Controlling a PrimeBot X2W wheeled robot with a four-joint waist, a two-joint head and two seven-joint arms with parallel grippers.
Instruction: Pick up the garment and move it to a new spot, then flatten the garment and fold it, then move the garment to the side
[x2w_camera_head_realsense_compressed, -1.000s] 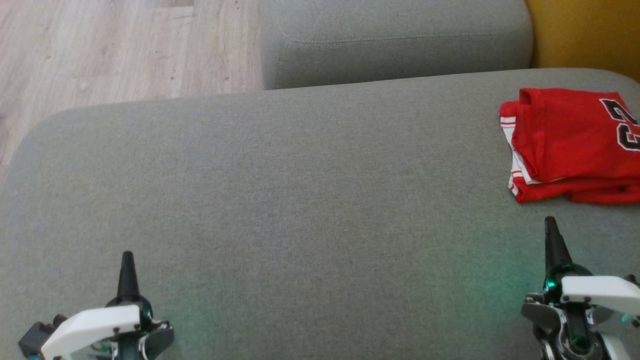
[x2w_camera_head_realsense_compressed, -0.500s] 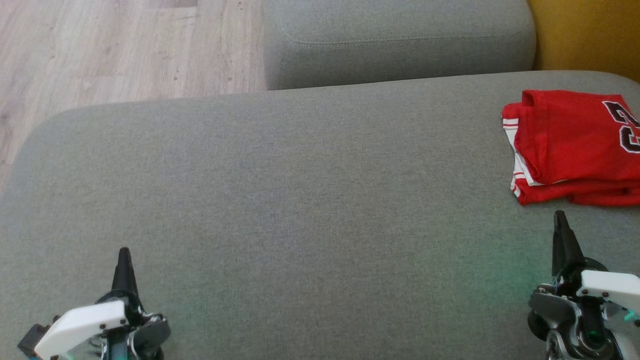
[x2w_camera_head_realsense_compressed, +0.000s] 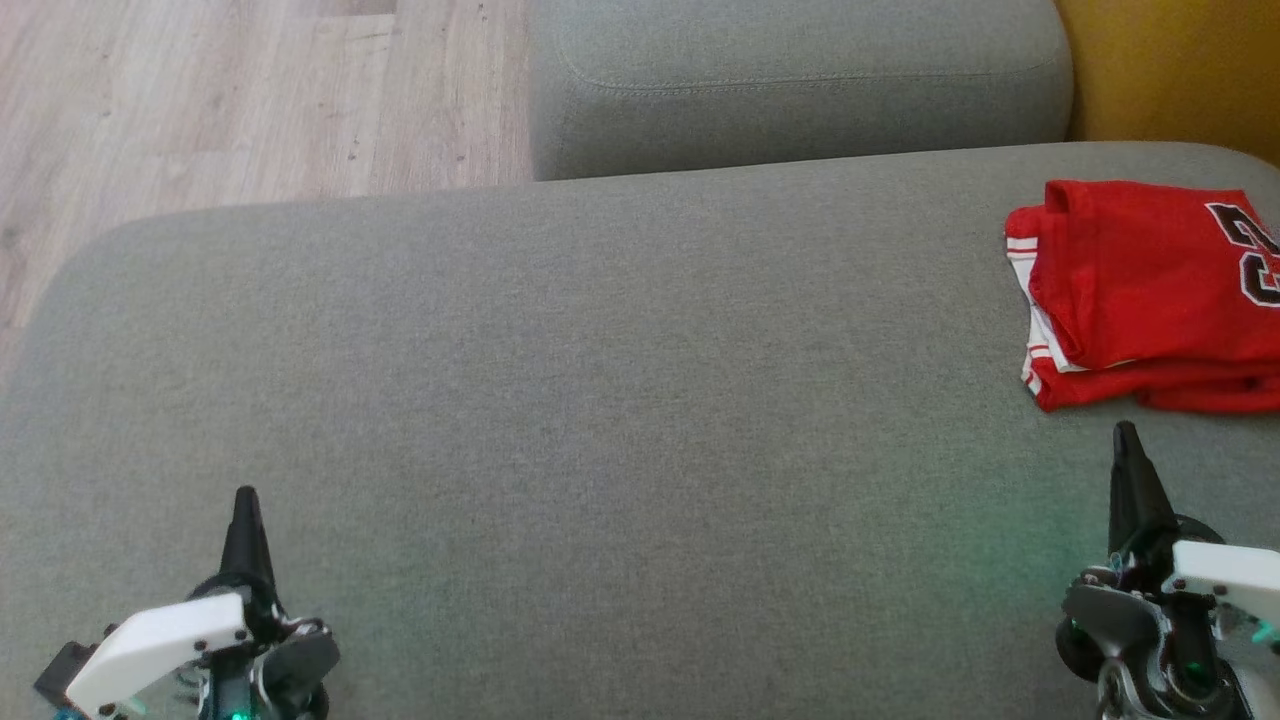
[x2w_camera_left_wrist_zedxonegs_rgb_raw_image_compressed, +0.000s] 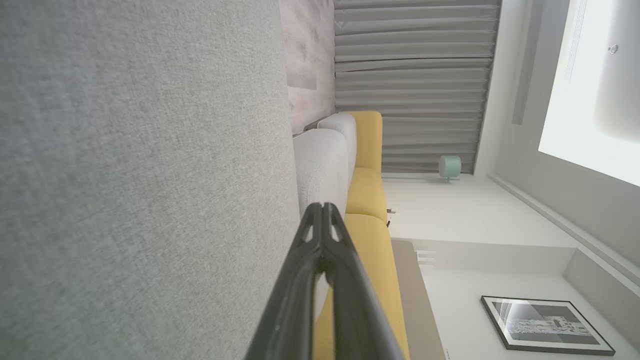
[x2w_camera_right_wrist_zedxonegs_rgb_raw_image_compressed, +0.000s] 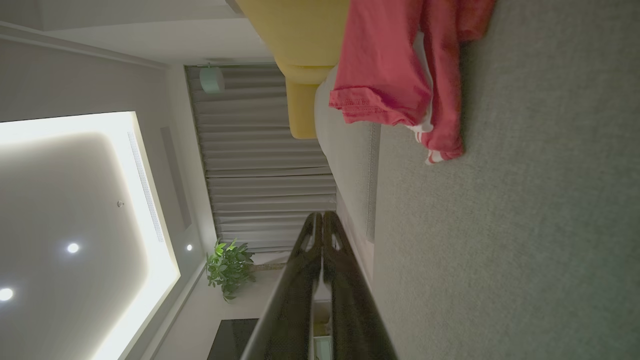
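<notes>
A folded red garment (x2w_camera_head_realsense_compressed: 1150, 290) with white trim and dark numerals lies at the right end of the grey sofa seat (x2w_camera_head_realsense_compressed: 600, 380), cut off by the frame's right edge. In the right wrist view the same garment (x2w_camera_right_wrist_zedxonegs_rgb_raw_image_compressed: 395, 75) lies ahead of the fingers. My right gripper (x2w_camera_head_realsense_compressed: 1127, 440) hovers just short of the garment's near edge, shut and holding nothing; its fingertips (x2w_camera_right_wrist_zedxonegs_rgb_raw_image_compressed: 322, 217) meet. My left gripper (x2w_camera_head_realsense_compressed: 245, 500) sits low over the seat at the lower left, shut and empty, with its tips (x2w_camera_left_wrist_zedxonegs_rgb_raw_image_compressed: 322, 207) pressed together.
A grey backrest cushion (x2w_camera_head_realsense_compressed: 800, 80) runs along the far side of the seat. A yellow cushion (x2w_camera_head_realsense_compressed: 1170, 70) stands at the far right. Wooden floor (x2w_camera_head_realsense_compressed: 230, 90) lies beyond the seat's left end.
Both grippers have moved slightly toward the top of the head view; the right one has also drifted right. The garment lies as it did.
</notes>
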